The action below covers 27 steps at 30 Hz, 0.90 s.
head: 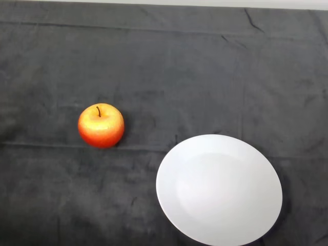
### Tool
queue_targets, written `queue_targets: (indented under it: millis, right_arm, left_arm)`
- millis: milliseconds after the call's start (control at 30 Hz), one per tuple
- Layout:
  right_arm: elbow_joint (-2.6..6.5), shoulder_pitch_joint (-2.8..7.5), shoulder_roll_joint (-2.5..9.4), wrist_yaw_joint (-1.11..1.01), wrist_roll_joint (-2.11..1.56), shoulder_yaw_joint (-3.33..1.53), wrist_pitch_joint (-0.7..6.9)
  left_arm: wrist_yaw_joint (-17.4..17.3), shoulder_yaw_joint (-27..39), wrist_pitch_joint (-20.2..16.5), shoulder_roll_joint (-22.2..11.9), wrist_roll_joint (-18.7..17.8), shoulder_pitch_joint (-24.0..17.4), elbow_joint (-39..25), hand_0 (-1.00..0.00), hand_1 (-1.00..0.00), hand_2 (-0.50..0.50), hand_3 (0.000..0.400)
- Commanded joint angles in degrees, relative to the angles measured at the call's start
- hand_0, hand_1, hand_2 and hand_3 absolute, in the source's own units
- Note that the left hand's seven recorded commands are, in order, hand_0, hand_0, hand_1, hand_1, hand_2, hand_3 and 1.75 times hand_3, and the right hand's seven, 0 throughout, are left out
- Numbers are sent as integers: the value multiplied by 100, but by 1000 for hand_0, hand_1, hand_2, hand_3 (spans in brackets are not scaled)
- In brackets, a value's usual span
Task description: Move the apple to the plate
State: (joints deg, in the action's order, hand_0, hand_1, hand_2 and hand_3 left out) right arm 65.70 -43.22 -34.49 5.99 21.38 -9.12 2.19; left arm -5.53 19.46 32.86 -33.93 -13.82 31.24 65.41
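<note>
A red and yellow apple (101, 125) stands upright on the dark cloth at the left of the middle, its stem pointing up. A white round plate (219, 189) lies to the lower right of it, with nothing on it. A strip of cloth separates the two.
The dark cloth (179, 72) covers the whole table and has a few creases. Its far edge runs along the top of the view. The plate's near rim reaches the bottom edge of the view.
</note>
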Motion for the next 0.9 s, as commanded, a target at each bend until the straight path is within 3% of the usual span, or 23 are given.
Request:
queue_targets:
  millis: [33, 567, 900]
  right_arm:
    - [95, 164, -24, -14, -39, 43, 51]
    - [88, 167, -24, -16, -39, 44, 55]
    - [89, 166, -24, -16, -39, 44, 56]
  left_arm:
    - [-133, -185, 134, 96, 137, 257, -191, 0, 0, 0, 0]
    - [-1473, -793, -21, 470, 454, 577, 25, 0, 0, 0, 0]
    - [-1896, -1158, -4, 830, 717, 762, 89, 0, 0, 0, 0]
